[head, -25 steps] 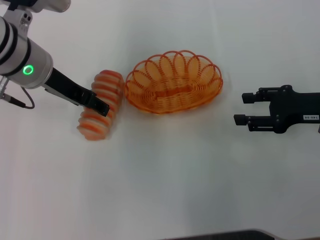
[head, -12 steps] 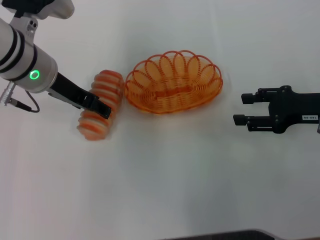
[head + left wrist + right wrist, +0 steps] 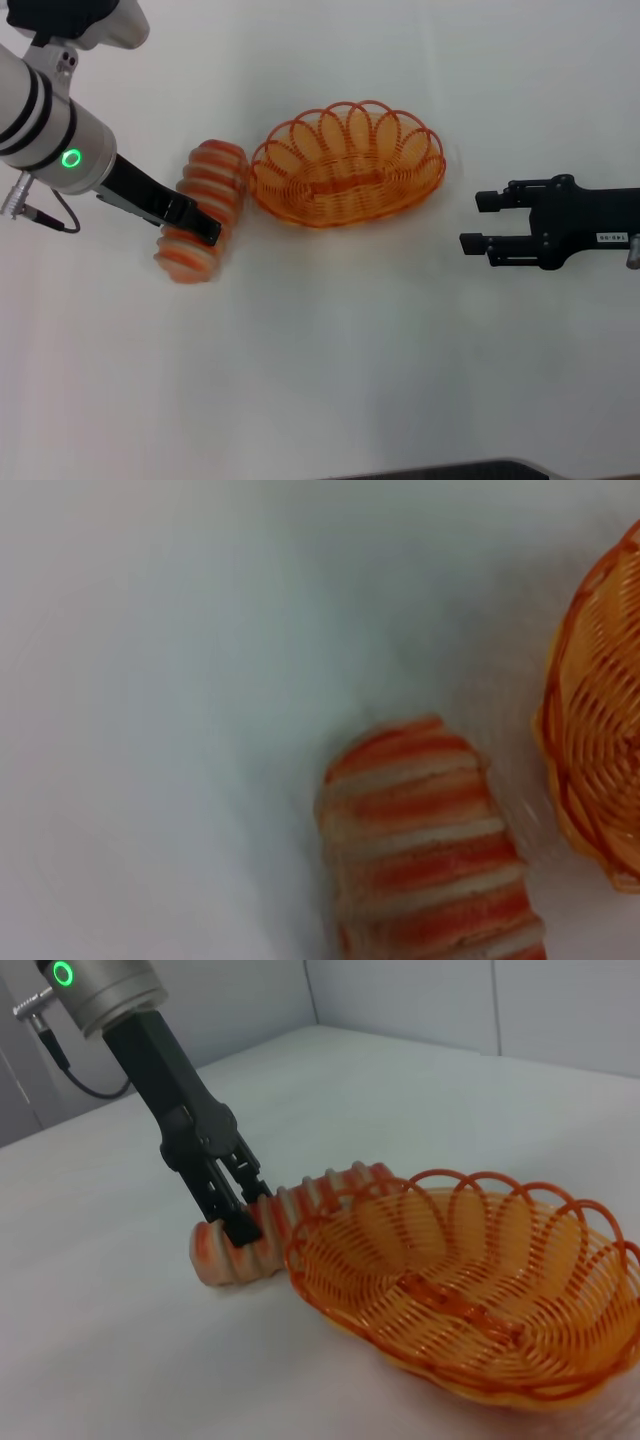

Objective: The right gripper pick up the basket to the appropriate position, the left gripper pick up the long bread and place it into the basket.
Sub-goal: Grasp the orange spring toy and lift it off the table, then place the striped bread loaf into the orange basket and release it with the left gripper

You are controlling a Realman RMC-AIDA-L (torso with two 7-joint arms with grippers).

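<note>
The long bread (image 3: 200, 210), striped orange and cream, lies on the white table just left of the orange wire basket (image 3: 347, 165). My left gripper (image 3: 203, 225) reaches in from the left and its black fingers are closed across the middle of the bread; the right wrist view shows the gripper (image 3: 243, 1210) on the loaf (image 3: 300, 1210) beside the basket (image 3: 470, 1290). The left wrist view shows one end of the bread (image 3: 425, 850) and the basket's rim (image 3: 590, 720). My right gripper (image 3: 480, 221) is open and empty, to the right of the basket and apart from it.
The white table (image 3: 330, 350) spreads all round. A dark edge (image 3: 440, 470) shows at the front of the table. A grey cable (image 3: 45, 215) hangs from the left wrist.
My left arm's wrist has shifted slightly while its fingers stay on the bread, whose near end now looks blurred. My right gripper has crept a little left toward the basket.
</note>
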